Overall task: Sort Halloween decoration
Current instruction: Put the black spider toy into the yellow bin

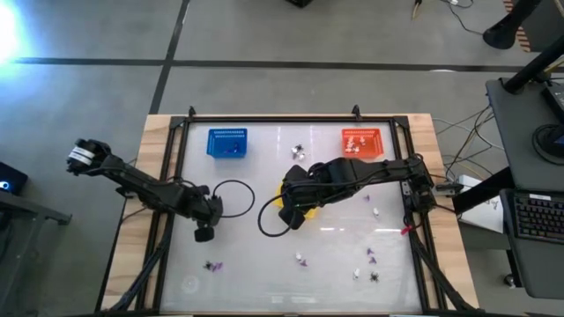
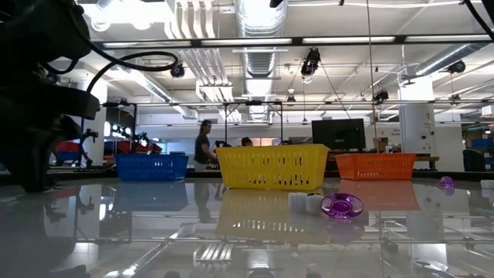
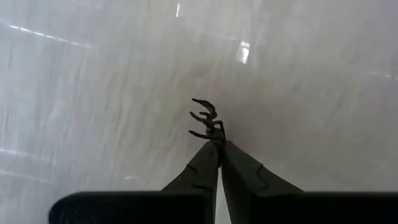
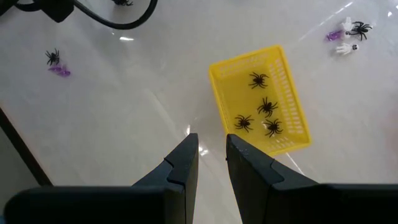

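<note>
1. Left gripper (image 3: 219, 148), left side of the table: fingers pinched together on a black spider (image 3: 207, 121). The pinch is on the body's rear end, with the legs sticking out past the tips.
2. Right gripper (image 4: 211, 146) hovers over the yellow basket (image 4: 283, 68). Its fingers stand slightly apart with nothing between them.
3. Four black spiders already lie in the yellow basket. The blue basket (image 1: 226, 143) and orange basket (image 1: 362, 142) sit along the far edge.
4. Loose pieces remain on the near half of the table: a spider with a purple bit (image 1: 218, 266) at near left, and more white, purple and black bits at near right.
5. Handling judgement: the spider looks featherlight, with thin, springy legs. Take it by the body, since legs would likely flex and slip free.
6. The glossy table (image 1: 264, 255) looks slick, so a nudged piece could skate away.
</note>
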### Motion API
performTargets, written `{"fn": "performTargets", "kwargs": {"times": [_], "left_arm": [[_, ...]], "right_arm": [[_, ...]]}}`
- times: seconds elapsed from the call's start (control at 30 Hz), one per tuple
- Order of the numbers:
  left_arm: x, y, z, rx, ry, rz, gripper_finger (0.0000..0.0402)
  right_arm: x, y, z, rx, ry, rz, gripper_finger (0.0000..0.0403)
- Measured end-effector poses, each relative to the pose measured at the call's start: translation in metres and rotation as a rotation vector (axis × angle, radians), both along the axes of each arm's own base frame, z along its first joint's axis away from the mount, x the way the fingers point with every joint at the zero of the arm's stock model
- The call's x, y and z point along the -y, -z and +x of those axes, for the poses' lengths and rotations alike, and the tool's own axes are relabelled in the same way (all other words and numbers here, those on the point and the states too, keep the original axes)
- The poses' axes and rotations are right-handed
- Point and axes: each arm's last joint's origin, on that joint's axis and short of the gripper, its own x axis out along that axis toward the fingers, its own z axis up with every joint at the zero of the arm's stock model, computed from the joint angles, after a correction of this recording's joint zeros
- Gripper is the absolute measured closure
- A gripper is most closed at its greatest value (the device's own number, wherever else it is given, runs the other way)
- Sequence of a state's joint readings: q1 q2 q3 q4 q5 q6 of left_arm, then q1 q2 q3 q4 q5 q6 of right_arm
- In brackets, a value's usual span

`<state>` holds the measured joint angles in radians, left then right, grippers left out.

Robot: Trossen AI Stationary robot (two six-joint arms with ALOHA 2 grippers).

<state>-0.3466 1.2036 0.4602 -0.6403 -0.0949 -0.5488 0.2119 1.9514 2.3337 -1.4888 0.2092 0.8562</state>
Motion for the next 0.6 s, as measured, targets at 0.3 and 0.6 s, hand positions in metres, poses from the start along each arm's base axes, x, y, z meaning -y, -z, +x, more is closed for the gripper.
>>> {"fn": "performTargets", "kwargs": {"times": [0.3,0.6], "left_arm": [[0.0,-0.016,-0.004,0.107,0.016,-0.08,0.0401],[0.0,-0.029,-0.004,0.219,0.022,-0.113,0.0401]], "right_arm": [[0.0,0.0,0.0,-0.003,0.008,0.003,0.0326],[0.002,-0.003,-0.007,-0.027,0.042,0.01,0.0326]]}}
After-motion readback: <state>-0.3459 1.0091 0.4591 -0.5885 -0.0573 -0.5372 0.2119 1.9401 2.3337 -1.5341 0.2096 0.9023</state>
